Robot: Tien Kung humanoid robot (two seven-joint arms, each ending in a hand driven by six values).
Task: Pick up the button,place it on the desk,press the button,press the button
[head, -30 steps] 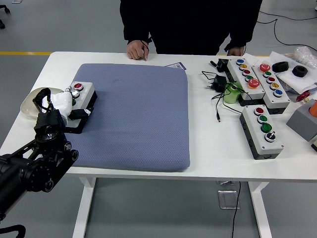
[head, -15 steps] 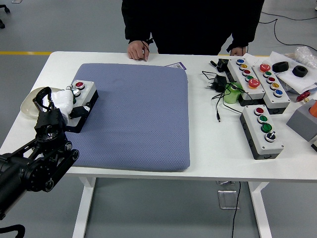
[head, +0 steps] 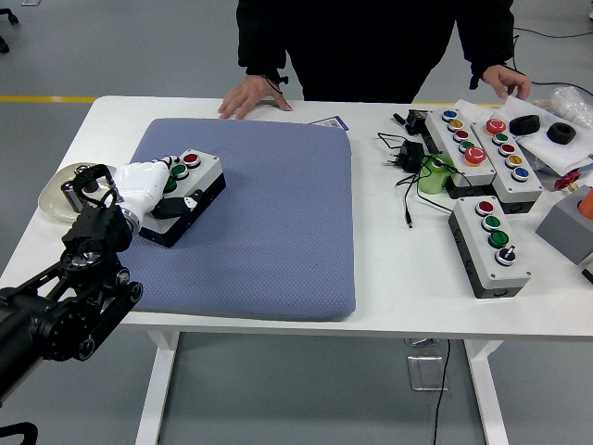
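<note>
Change: since a second ago the button box [head: 182, 197] has travelled right, from the mat's left edge to well onto the blue mat [head: 269, 222], carried by the left hand [head: 148, 185]; the person's hands have shifted too
Left arm: comes in from the lower left corner, black, reaching over the table's near-left part
Left hand: white-gloved, fingers wrapped over the box's near end, grasping it
Right hand: not in view
Button box: grey lid on a black base, lying slantwise on the mat's left part; a red and two green buttons show, the nearer green one partly hidden by the hand
Handling: looks like a rigid plastic case, light enough for one hand, smooth-sided so it may slip; best held across the long sides, clear of the buttons
Dish: pale dish [head: 54, 193] just left of the mat, behind the wrist
Other boxes: three more button boxes [head: 489, 243] and cables lie at the right, well apart
Person: stands at the far side, one hand [head: 252, 95] flat on the table's far edge, the other hand [head: 505, 80] near the far-right clutter
</note>
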